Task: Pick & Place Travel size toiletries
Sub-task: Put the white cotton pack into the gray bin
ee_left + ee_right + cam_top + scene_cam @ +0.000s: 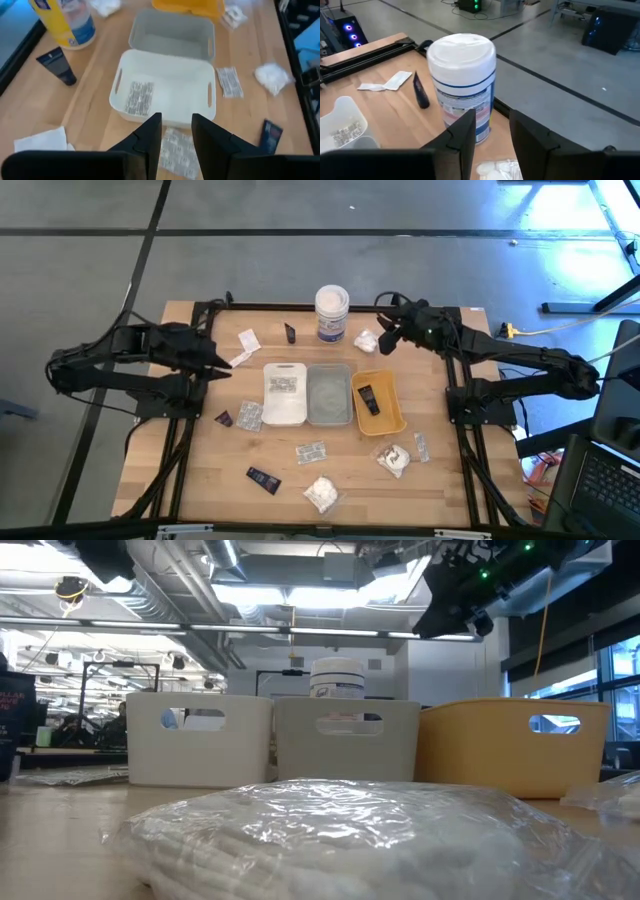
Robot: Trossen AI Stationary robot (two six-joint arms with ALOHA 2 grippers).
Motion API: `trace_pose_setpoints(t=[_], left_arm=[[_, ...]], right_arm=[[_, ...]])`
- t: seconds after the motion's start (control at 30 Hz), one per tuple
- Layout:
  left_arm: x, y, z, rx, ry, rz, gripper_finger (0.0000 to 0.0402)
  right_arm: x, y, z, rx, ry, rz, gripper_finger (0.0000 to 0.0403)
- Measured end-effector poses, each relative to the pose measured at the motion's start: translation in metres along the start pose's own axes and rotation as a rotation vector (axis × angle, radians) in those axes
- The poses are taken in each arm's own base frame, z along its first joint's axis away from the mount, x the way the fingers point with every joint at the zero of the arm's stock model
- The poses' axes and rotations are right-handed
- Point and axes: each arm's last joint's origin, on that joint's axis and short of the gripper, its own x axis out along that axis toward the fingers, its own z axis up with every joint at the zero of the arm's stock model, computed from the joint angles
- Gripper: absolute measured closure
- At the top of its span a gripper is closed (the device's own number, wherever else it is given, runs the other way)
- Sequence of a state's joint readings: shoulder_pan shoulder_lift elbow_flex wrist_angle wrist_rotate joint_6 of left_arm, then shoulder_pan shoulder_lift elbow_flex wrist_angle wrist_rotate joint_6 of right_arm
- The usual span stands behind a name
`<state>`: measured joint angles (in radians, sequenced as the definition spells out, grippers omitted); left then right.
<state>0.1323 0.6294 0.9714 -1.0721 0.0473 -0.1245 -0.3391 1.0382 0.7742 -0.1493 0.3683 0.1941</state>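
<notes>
While sachets and bundles lie scattered on the worktop, the left hand hovers released beside the white tray; the right hand, released, hangs over a wrapped bundle by the tub, likely next.

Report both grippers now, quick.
Left gripper: open, empty, above a sachet beside the white tray.
Right gripper: open, empty, near the tub.

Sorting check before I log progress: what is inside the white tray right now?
The white tray holds one printed sachet, lying flat on its floor near one end; the rest of the floor shows bare. Whether anything lies beneath that sachet cannot be seen.
</notes>
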Motion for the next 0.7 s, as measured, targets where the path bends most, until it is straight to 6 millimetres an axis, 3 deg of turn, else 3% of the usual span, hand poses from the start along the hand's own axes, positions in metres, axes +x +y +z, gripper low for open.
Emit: trace_pose_setpoints(t=[0.4,0.7], left_arm=[[0.010,-0.002,-0.002,-0.385,0.113,-0.002,0.0309],[0.026,-0.013,-0.005,-0.461,0.256,0.122,0.0339]], right_arm=[[0.001,-0.003,-0.007,-0.013,0.079,0.021,0.0274],[0.000,-0.002,-0.010,-0.019,0.114,0.068,0.0287]])
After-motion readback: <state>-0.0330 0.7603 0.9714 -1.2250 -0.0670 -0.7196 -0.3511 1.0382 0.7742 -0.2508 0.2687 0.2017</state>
